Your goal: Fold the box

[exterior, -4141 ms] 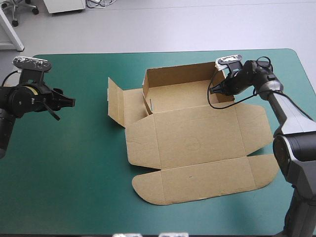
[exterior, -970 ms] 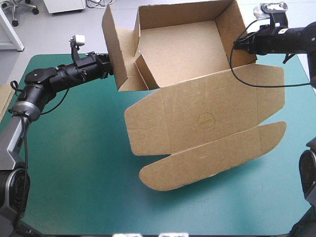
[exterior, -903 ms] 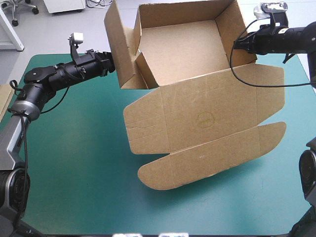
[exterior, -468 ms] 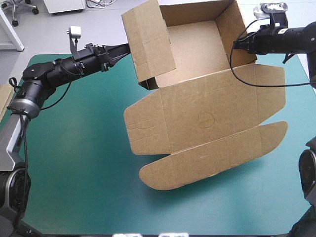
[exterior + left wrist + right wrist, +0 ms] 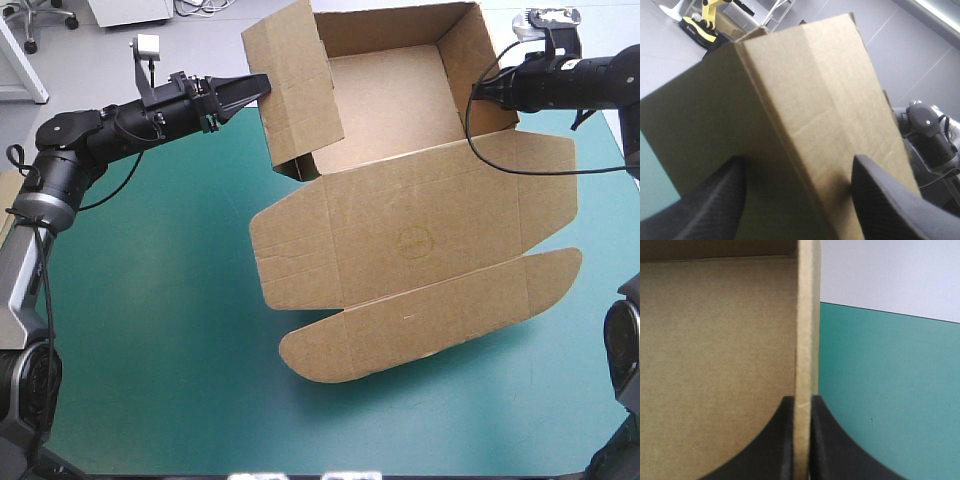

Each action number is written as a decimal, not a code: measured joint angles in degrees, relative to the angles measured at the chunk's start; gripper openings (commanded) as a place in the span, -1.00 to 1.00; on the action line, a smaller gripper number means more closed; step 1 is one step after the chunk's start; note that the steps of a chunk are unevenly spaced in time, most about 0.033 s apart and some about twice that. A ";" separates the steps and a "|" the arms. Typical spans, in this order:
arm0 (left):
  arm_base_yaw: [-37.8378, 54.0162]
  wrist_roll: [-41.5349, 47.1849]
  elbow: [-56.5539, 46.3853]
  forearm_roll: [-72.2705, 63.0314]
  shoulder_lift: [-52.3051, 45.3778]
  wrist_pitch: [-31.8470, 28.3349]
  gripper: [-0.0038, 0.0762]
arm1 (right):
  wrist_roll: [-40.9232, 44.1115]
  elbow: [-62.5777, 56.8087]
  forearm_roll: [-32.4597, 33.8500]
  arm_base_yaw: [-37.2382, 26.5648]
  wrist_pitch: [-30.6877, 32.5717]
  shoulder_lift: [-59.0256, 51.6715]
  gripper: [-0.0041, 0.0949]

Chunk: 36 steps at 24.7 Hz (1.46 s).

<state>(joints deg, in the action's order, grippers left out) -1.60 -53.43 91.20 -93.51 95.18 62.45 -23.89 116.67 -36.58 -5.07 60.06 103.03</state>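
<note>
The box is held tilted over the bench, lid flaps nearest, tray raised at the far edge. My right pincer pinches the tray's right wall. My left pincer is spread against the left side flap. I judge the board light and stiff, bending only at its scores, so grip wall edges.

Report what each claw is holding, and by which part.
The right claw is shut on the box, pinching the edge of its raised right wall. The left claw holds nothing: open, its fingers apart against the outer face of the left flap.
</note>
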 measured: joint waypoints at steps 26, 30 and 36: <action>-12.14 24.37 10.72 40.94 0.05 -11.05 0.30 | 10.29 0.00 10.30 5.07 0.24 0.24 -0.93; -14.26 33.36 14.10 53.32 0.60 -10.39 0.30 | 15.63 0.00 15.54 8.55 0.56 0.24 -0.93; -17.33 42.00 16.86 65.06 2.45 -9.05 0.29 | 20.10 0.00 19.97 11.36 0.61 0.30 -0.93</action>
<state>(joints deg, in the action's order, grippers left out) -18.92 -11.43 108.05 -28.45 97.63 53.39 -3.79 116.67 -16.61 6.29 60.67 103.33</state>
